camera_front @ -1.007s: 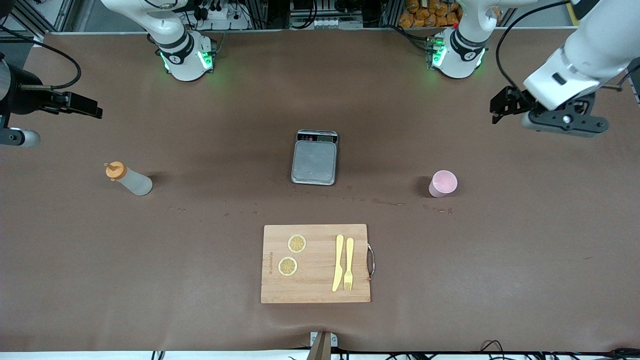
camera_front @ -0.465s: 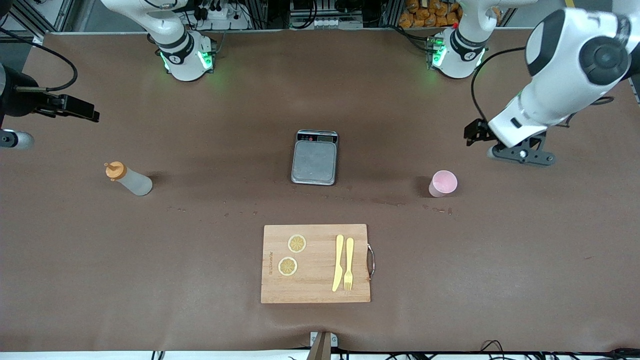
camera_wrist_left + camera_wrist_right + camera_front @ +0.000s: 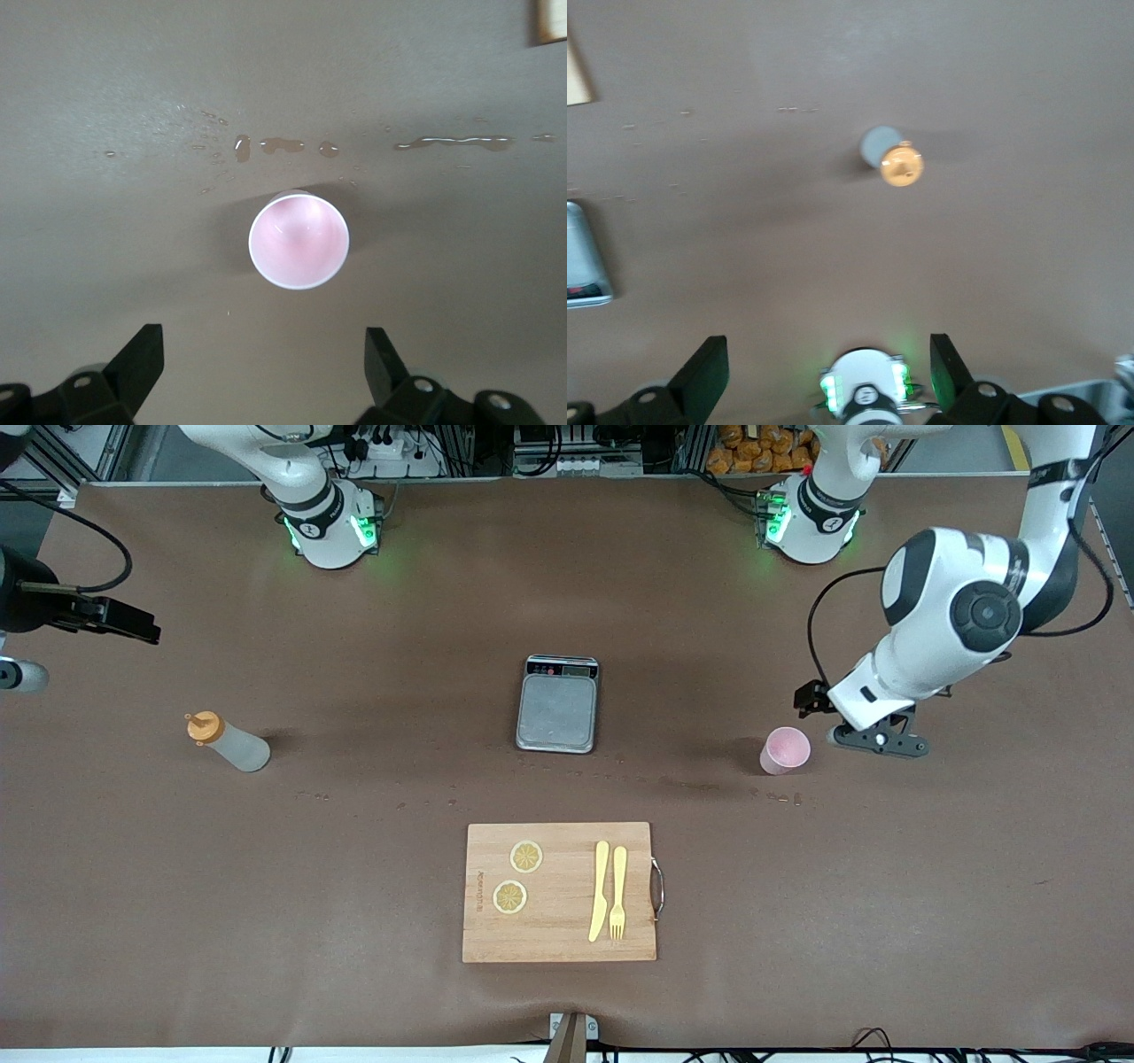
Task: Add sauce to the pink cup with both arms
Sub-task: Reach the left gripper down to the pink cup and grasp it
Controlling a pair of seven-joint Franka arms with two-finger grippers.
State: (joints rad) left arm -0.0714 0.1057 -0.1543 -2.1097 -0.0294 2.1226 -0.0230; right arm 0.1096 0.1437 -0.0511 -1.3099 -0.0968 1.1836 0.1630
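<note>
The sauce bottle (image 3: 229, 745), whitish with an orange cap, stands tilted-looking on the table toward the right arm's end; it also shows in the right wrist view (image 3: 891, 158). The pink cup (image 3: 785, 750) stands upright and empty toward the left arm's end; it also shows in the left wrist view (image 3: 299, 240). My left gripper (image 3: 806, 697) hangs well above the table near the cup, open and empty; in its wrist view (image 3: 263, 343) the jaws stand wide apart with the cup ahead of them. My right gripper (image 3: 140, 629) is open and empty over the table's edge at the right arm's end, apart from the bottle; it also shows in its wrist view (image 3: 828, 347).
A grey scale (image 3: 556, 713) sits mid-table. A wooden cutting board (image 3: 560, 948) nearer the camera carries two lemon slices (image 3: 518, 876), a yellow knife (image 3: 600, 889) and fork (image 3: 617, 892). Wet spots (image 3: 687, 784) lie between scale and cup.
My left arm has swung down and toward the table's middle, bringing its gripper nearer the pink cup. My right gripper has drifted slightly toward the table's edge.
</note>
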